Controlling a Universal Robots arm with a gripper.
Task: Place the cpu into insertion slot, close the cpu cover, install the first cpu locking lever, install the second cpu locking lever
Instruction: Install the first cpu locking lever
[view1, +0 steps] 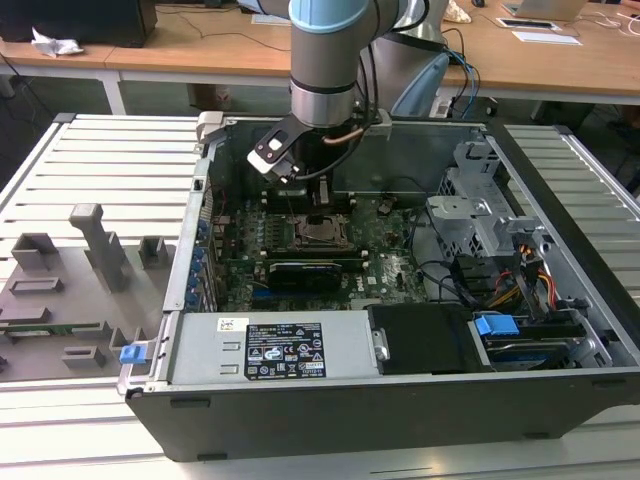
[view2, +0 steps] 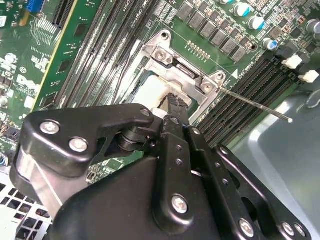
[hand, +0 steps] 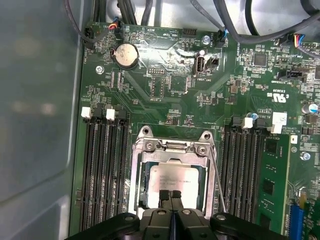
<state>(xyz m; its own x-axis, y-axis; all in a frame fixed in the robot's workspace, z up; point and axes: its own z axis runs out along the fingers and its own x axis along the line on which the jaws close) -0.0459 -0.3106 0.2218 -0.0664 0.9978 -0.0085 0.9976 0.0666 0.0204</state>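
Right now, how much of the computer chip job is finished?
Done: the cpu is already seated, and the cpu cover looks down around it. In hand: the shut tool sits at the cover's edge. Left: a thin locking lever sticks out free to one side, so the levers are not locked yet.

The cpu (hand: 172, 182) top is dull pale metal, the cover (hand: 138, 175) around it bright bare metal, the board (hand: 165, 100) glossy green, the gripper (hand: 170, 196) matt black.
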